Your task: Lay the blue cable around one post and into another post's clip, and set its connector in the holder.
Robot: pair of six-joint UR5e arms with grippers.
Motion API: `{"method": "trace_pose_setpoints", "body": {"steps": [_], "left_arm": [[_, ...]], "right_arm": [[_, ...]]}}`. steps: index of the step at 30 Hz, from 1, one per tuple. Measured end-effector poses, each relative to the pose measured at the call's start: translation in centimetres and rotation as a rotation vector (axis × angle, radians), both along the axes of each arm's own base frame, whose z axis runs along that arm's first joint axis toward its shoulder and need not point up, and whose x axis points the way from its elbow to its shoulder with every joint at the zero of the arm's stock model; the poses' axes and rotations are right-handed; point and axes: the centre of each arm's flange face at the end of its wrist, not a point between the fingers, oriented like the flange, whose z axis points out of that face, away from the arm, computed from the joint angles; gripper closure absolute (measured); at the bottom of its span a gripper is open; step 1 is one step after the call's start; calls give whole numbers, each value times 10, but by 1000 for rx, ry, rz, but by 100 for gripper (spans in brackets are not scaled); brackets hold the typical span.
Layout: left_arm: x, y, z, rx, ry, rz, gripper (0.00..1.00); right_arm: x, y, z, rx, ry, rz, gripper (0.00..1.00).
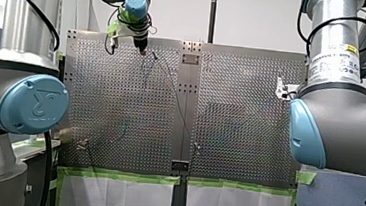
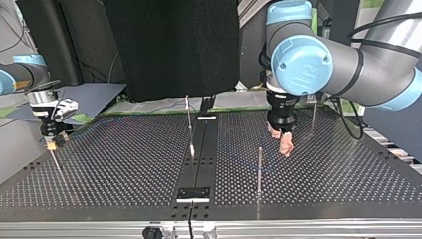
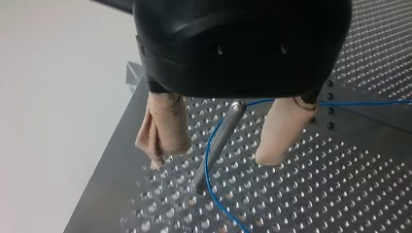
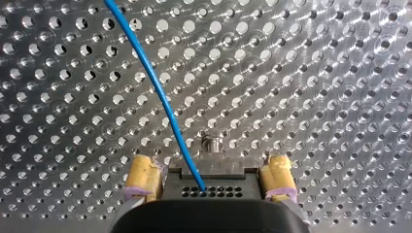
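The cable (image 3: 208,165) is blue and thin. In the left wrist view it bends round the foot of a post (image 3: 221,141) and runs off over the table (image 3: 340,194). Its other end goes into the connector (image 4: 233,177), a small black block. Our right gripper (image 4: 211,167) is clamped on the connector, with a yellow pad (image 4: 143,177) pressed on each side. Just ahead of it a little metal pin (image 4: 212,143) stands in the table. We cannot tell if that is the holder.

Our left gripper (image 3: 211,160) hangs over the post with its fingers (image 3: 165,126) apart, one on each side. They hold nothing.

We think the loop round the post is made, and the clip and the holder come next. To do it well, we should move the connector slowly and low, so the cable sits snug on the post and does not slip up off it. We should not pull hard, for the cable is thin. The left fingers should lift straight up so they do not snag the loop.
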Motion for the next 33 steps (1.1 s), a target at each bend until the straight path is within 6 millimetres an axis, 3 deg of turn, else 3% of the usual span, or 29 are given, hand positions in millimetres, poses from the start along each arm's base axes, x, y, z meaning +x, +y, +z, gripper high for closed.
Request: {"method": "trace_pose_setpoints", "body": {"steps": [16, 33], "left_arm": [[11, -18, 6, 85, -83, -167, 0], [9, -13, 4, 234, -61, -160, 0]], "right_arm": [[2, 0, 1, -2, 1, 4, 2], [4, 1, 1, -2, 2, 6, 2]]}}
